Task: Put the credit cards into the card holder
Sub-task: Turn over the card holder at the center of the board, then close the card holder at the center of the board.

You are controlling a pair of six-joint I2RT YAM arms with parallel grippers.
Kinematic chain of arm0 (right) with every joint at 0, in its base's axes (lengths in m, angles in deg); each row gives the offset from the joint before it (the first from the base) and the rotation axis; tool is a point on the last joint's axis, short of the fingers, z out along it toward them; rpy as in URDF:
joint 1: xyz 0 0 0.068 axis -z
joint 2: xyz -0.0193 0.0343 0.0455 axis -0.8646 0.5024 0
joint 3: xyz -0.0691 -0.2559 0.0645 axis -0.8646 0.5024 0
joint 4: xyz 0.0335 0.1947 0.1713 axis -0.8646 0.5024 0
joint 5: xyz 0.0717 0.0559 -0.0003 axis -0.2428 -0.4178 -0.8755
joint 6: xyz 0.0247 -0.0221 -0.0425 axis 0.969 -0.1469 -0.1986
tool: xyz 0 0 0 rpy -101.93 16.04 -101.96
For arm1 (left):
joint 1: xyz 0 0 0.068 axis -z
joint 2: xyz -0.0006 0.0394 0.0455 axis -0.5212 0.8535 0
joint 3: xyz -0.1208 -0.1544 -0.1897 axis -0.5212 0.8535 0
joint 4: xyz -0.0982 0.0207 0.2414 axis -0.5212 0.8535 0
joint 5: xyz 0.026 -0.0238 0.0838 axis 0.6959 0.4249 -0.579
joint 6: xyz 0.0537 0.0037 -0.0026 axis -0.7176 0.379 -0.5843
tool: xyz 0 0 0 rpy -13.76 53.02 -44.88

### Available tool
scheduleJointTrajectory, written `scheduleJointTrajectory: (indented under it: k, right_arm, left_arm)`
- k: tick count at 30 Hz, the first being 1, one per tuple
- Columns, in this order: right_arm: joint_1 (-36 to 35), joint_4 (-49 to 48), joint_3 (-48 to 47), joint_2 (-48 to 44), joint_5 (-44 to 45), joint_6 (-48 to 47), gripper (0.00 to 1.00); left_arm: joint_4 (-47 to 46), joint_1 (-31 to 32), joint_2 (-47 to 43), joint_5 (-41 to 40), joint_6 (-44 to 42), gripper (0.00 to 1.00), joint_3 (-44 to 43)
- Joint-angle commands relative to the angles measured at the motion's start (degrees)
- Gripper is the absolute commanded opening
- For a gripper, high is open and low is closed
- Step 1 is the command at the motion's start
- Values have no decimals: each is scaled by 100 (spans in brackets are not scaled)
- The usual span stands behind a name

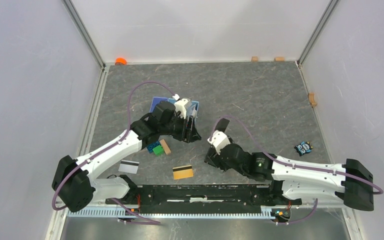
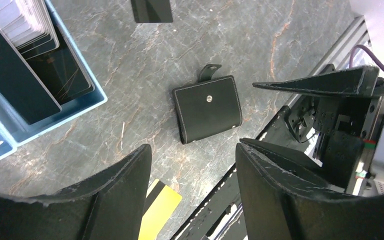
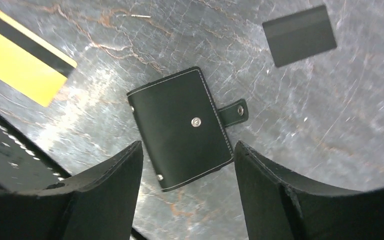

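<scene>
The card holder (image 2: 207, 107) is a black folded wallet with its snap tab undone, lying flat on the table. My right gripper (image 3: 188, 145) is open and hovers just above the holder (image 3: 180, 127); in the top view this gripper (image 1: 211, 157) hides it. My left gripper (image 2: 194, 147) is open and empty, above and short of the holder, near the blue tray (image 1: 157, 103). A gold card (image 1: 183, 172) and a white card with a dark stripe (image 1: 129, 166) lie near the front edge. A black card (image 3: 300, 35) lies beyond the holder.
The light blue tray (image 2: 80, 107) holds several more cards, white and black. Green and blue bricks (image 1: 155, 148) and a tan wooden block (image 1: 166, 146) lie under the left arm. A small patterned toy (image 1: 304, 147) lies at the right. Walls close in three sides.
</scene>
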Motion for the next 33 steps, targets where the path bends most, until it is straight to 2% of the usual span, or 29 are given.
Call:
scheduleJointTrajectory:
  k: [1, 7, 11, 15, 20, 24, 29, 33]
  right_arm:
    - [-10, 603, -220, -339, 104, 1960, 71]
    - [-9, 222, 368, -480, -888, 3726, 68]
    - [-10, -698, 1005, -706, -1503, 4257, 62]
    - [-9, -1205, 1445, -665, -1651, 4466, 55]
    - [-11, -1150, 1404, -331, -1373, 4369, 47]
    - [30, -609, 1315, -132, -822, 4465, 42]
    - [179, 173, 1226, -204, -176, 4558, 45]
    - [728, 58, 1360, -381, -183, 4104, 46]
  left_arm:
    - [-642, 186, 208, 357, -230, 68, 79]
    - [-1556, 623, 1063, 542, -208, 66, 112]
    - [-1835, 843, 1661, 442, -215, 65, -32]
    - [-2195, 858, 2108, 279, -72, 62, -120]
    - [-2748, 873, 2550, 473, -15, 61, -120]
    - [-3165, 893, 2903, 606, -125, 59, -120]
    - [-3511, 951, 3185, 726, -197, 58, -78]
    - [-3628, 1020, 3266, 779, -145, 58, 48]
